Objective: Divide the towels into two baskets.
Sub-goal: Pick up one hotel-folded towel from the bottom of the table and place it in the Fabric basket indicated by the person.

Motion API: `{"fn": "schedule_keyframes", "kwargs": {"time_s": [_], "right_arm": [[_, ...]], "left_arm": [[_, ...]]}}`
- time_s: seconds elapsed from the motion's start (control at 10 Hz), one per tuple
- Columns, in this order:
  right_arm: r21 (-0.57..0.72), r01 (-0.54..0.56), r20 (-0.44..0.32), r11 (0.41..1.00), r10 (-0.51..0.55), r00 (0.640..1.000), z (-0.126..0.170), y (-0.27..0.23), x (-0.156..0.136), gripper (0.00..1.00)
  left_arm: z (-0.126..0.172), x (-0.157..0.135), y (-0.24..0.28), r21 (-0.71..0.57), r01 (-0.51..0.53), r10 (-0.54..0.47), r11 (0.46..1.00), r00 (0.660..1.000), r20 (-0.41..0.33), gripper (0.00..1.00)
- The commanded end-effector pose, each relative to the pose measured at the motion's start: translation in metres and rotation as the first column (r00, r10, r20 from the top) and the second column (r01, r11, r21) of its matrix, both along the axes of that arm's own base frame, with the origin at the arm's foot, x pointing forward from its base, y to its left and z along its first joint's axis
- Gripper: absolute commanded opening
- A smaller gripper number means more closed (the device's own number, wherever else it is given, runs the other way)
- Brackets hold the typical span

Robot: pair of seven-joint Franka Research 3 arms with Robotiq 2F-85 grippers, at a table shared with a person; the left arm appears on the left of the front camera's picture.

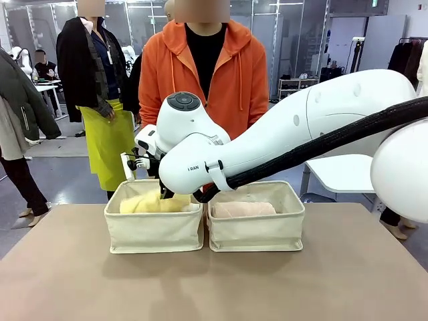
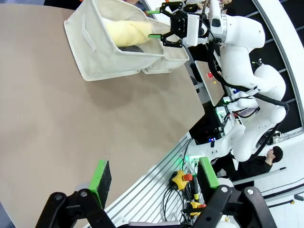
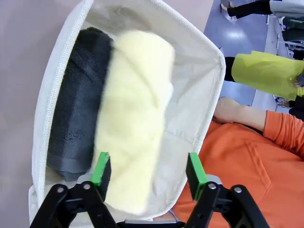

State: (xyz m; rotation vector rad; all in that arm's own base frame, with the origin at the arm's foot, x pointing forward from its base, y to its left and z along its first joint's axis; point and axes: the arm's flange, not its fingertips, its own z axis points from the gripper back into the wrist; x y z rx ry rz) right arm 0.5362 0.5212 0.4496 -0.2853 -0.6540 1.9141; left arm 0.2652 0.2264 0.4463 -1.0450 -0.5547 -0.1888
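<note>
The pale yellow towel (image 3: 135,109) lies in the left basket (image 1: 154,231) beside the dark grey towel (image 3: 78,109). My right gripper (image 3: 148,168) hangs open just above the yellow roll's near end, a green pad on each side and nothing gripped. From the left wrist view, the right gripper (image 2: 154,23) hovers over the same basket (image 2: 95,52) and the yellow towel (image 2: 128,32). A pale pink towel (image 1: 244,209) rests in the right basket (image 1: 257,234). My left gripper (image 2: 154,175) is open and holds nothing, over the table's near edge.
A person in an orange hoodie (image 1: 204,73) stands right behind the baskets, one hand (image 3: 228,109) close to the left basket's far rim. My right arm (image 1: 301,134) crosses above the right basket. Bare brown tabletop (image 1: 214,287) lies in front of the baskets.
</note>
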Motion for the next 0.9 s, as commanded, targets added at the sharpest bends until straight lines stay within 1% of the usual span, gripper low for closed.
{"fn": "schedule_keyframes", "kwargs": {"time_s": [0.0,0.2,0.3,0.8], "right_arm": [[-0.01,0.046,0.016,0.999,-0.046,0.999,0.0054,0.0032,-0.0061,1.0],[-0.002,0.074,0.02,0.997,-0.074,0.997,0.0089,-0.0017,-0.0072,1.0],[0.005,0.007,0.002,1.0,-0.007,1.0,0.0044,0.0004,0.0006,1.0],[0.005,0.007,0.002,1.0,-0.007,1.0,0.0044,0.0004,0.0006,1.0]], "left_arm": [[0.0049,-0.0034,-0.001,-0.019,-0.005,0.005,1.0,1.0,0.0,0.93],[0.0049,-0.0034,-0.001,-0.019,-0.005,0.005,1.0,1.0,0.0,0.93],[0.0049,-0.0034,-0.001,-0.019,-0.005,0.005,1.0,1.0,0.0,0.93],[0.0049,-0.0034,-0.001,-0.019,-0.005,0.005,1.0,1.0,0.0,0.93]]}}
